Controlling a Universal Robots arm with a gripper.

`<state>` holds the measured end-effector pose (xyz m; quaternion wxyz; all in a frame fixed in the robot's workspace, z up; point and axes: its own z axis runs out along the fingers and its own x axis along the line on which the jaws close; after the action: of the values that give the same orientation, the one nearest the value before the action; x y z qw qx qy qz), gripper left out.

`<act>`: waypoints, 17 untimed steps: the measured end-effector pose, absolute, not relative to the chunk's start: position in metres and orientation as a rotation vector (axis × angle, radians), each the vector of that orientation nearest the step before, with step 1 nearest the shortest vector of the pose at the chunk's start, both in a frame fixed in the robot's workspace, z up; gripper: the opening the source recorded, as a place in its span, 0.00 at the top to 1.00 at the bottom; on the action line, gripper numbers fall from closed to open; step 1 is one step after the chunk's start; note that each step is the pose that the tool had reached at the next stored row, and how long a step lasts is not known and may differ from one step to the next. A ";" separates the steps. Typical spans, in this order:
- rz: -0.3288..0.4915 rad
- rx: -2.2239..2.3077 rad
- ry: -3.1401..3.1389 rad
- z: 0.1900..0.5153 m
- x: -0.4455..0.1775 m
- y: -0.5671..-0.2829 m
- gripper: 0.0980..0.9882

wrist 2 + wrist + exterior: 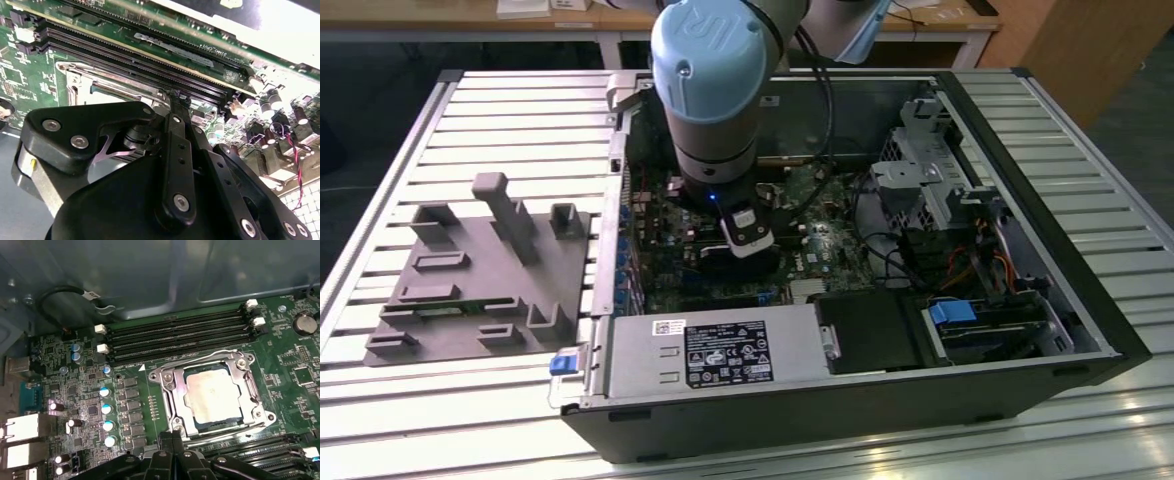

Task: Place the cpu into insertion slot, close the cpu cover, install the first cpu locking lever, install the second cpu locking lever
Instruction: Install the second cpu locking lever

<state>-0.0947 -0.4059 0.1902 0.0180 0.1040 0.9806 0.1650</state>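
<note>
The cpu (214,395) sits flat in the insertion slot (176,402), silvery-beige top showing through the square cut-out of the cpu cover (170,381). The cover looks down over the chip, its frame lying around the chip's edges, so I judge placement done and the cover closed or nearly so.

A thin wire lever runs along the socket side that faces the memory slots (175,337); whether it is hooked under its catch I cannot tell. A second rod lies along the opposite socket side, the one nearest the gripper; its latch state is equally unclear.

Key relation: the gripper (172,440) is just beside the socket corner on the side away from the memory slots, tips at or almost touching the frame edge there. The chip lies ahead and to the right of the fingertips in the first wrist view, across the socket towards the memory slots. The socket is square, with no long axis to speak of; the levers run parallel to the memory slots.

In both wrist views the fingers (176,125) look pressed together into one narrow tip, with nothing visibly pinched between them.

In the exterior view the arm (714,90) reaches straight down into the open computer case (1067,330), the gripper over the green motherboard (834,245) roughly mid-board, between the case's rear wall and the power supply (707,352).
</note>
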 end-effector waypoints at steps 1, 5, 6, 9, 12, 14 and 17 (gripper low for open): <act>0.512 0.318 3.047 0.190 -0.095 -0.406 1.00; 0.513 0.295 3.052 0.189 -0.095 -0.405 1.00; 0.513 0.288 3.053 0.189 -0.096 -0.404 1.00; 0.511 0.270 3.057 0.188 -0.096 -0.404 1.00; 0.508 0.253 3.061 0.188 -0.096 -0.402 1.00; 0.505 0.241 3.063 0.187 -0.096 -0.402 1.00; 0.498 0.225 3.067 0.187 -0.097 -0.401 1.00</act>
<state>-0.0967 -0.4013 0.1870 0.0133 0.0722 0.9844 0.1599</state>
